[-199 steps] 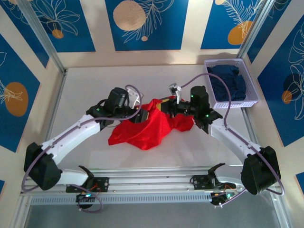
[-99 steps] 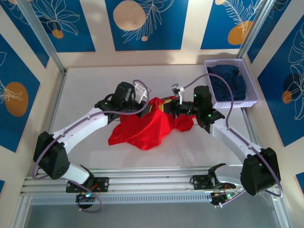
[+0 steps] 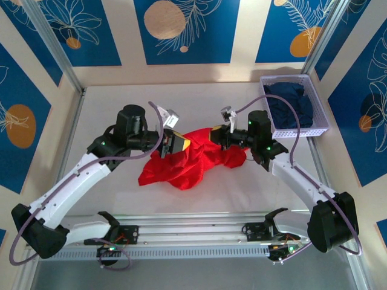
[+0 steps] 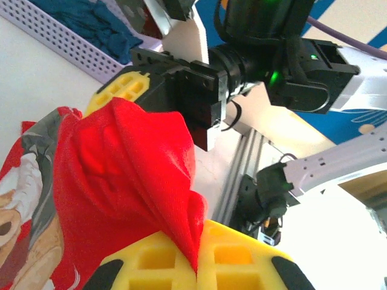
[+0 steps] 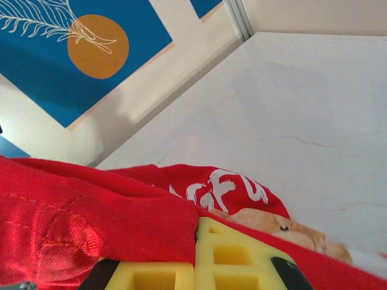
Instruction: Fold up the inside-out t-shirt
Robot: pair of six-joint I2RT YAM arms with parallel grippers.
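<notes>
Your left gripper [image 4: 196, 261] is clamped tight, with a fold of the t-shirt [image 3: 187, 166] pinched between its yellow fingers [image 4: 242, 269]. Your right gripper [image 5: 196, 241] is likewise closed on a red fold, which runs across its pads. The two grippers face each other mid-table, close together, with the shirt's top edge bunched and raised between them. The rest of the cloth drapes down and spreads on the white table [image 3: 121, 103] toward the near left. The bear print and white lettering show in the right wrist view. The purple basket [image 3: 292, 134] sits at the far right corner holding a navy garment [image 3: 290, 103], apart from the shirt.
</notes>
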